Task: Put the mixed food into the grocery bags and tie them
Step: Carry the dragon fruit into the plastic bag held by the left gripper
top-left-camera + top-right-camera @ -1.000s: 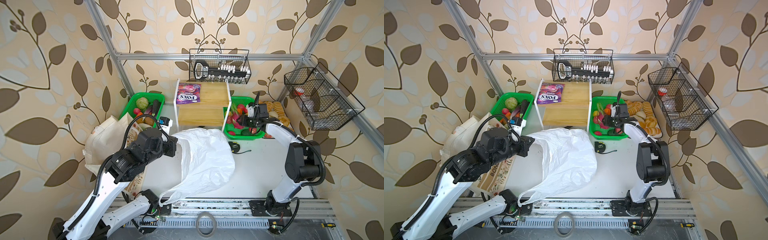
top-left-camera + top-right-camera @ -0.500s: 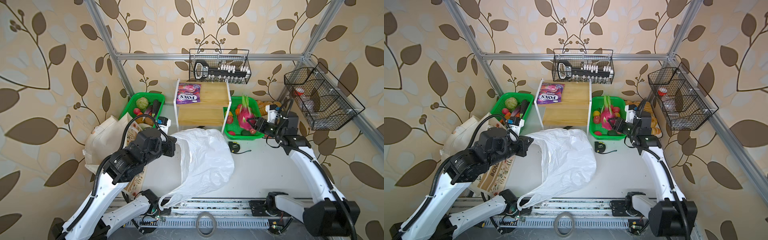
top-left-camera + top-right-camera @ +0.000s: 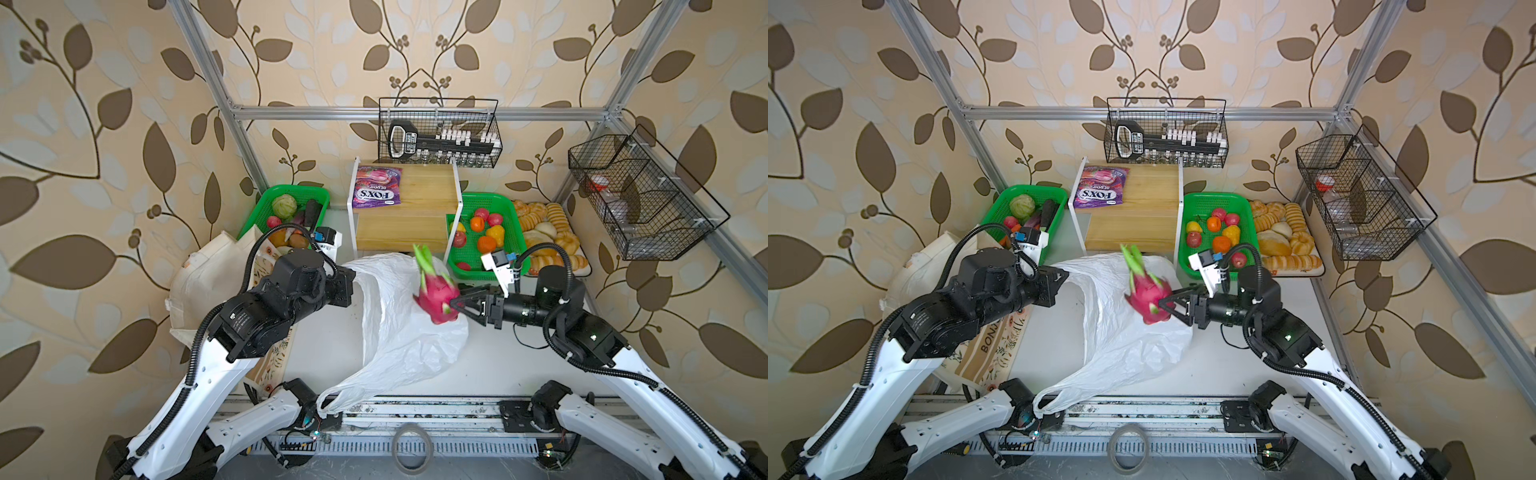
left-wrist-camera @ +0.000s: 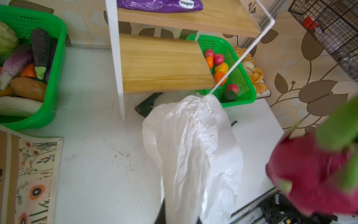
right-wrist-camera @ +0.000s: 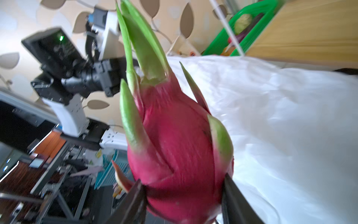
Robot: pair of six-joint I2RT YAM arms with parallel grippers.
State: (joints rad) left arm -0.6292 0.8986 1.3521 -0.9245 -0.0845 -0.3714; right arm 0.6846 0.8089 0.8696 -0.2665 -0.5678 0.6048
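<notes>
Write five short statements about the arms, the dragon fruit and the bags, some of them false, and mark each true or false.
1. The right gripper grips the pink dragon fruit. True.
2. The dragon fruit is already inside the white plastic bag. False: it hangs in the gripper over the bag, fully in view.
3. The left gripper is shut on the plastic bag's edge. True.
4. The canvas tote lies on the left, partly under the left arm. True.
5. The purple Fox's packet is inside the tote. False: it lies on the top shelf of the wooden rack.
</notes>
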